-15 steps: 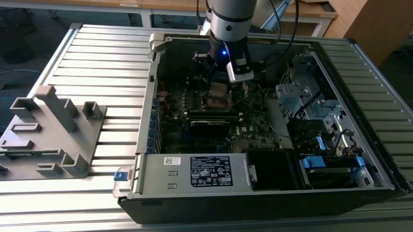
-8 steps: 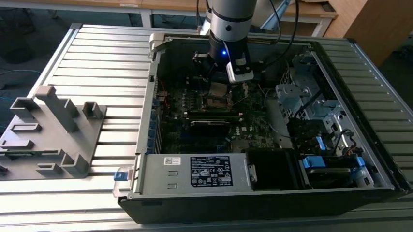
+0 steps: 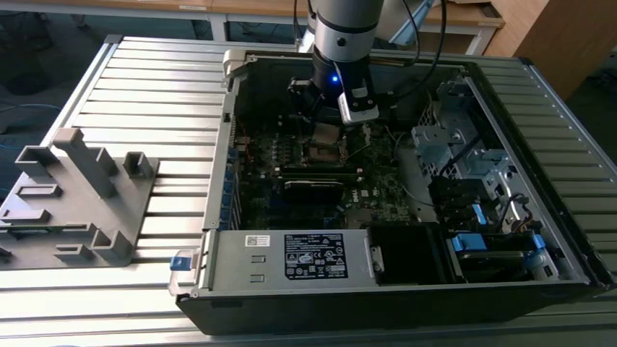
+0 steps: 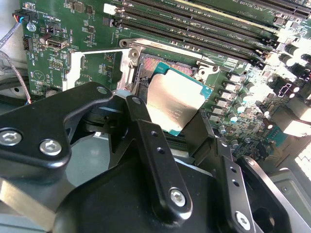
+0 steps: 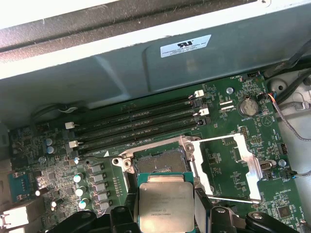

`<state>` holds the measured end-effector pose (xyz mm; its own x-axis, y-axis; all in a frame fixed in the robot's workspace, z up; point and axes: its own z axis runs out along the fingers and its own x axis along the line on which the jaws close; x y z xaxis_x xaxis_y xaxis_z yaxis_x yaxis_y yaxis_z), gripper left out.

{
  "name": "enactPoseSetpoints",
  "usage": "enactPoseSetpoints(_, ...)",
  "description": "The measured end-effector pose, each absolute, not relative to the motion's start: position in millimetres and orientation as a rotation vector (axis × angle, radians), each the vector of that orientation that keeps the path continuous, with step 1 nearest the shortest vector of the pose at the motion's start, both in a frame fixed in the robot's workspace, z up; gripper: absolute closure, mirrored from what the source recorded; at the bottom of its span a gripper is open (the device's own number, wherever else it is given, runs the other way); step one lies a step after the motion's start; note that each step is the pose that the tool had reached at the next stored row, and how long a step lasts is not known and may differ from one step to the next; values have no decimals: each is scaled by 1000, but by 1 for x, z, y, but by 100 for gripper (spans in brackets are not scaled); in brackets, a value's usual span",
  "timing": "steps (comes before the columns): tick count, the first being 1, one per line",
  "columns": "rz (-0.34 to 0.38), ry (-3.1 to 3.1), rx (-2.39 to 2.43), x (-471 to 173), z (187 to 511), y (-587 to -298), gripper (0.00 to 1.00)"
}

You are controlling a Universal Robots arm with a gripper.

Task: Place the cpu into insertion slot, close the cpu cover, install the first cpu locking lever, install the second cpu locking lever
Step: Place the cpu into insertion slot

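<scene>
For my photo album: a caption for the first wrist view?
Gripper holding the cpu close to the open socket, cpu cover flipped open alongside.

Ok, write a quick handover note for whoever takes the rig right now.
Gripper: shut on the cpu, held near the open socket, not seated.
Cover: swung open, lying beside the socket.
Done: cpu picked up.
Left: seating the cpu, closing the cover, both levers; I can't make the levers out.
</scene>
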<state>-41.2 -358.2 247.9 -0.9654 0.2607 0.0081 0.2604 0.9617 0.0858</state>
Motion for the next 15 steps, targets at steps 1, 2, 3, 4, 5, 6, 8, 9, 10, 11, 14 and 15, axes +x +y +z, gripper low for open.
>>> enactPoseSetpoints(1, 135, 3108, 413, -41, 248, -358, 46)
enactPoseSetpoints(2, 135, 3108, 413, -41, 248, -358, 46)
enactPoseSetpoints(3, 136, 3108, 412, -41, 248, -358, 46)
enactPoseSetpoints(4, 136, 3109, 406, -41, 247, -358, 46)
enactPoseSetpoints(5, 137, 3111, 398, -41, 247, -358, 46)
enactPoseSetpoints(6, 137, 3112, 386, -41, 247, -358, 46)
enactPoseSetpoints(8, 137, 3115, 368, -41, 247, -358, 46)
enactPoseSetpoints(9, 137, 3115, 368, -41, 247, -358, 46)
enactPoseSetpoints(10, 137, 3115, 370, -41, 246, -358, 46)
enactPoseSetpoints(11, 137, 3112, 387, -41, 246, -358, 46)
enactPoseSetpoints(14, 137, 3099, 468, -41, 245, -358, 46)
enactPoseSetpoints(15, 137, 3094, 496, -41, 245, -358, 46)
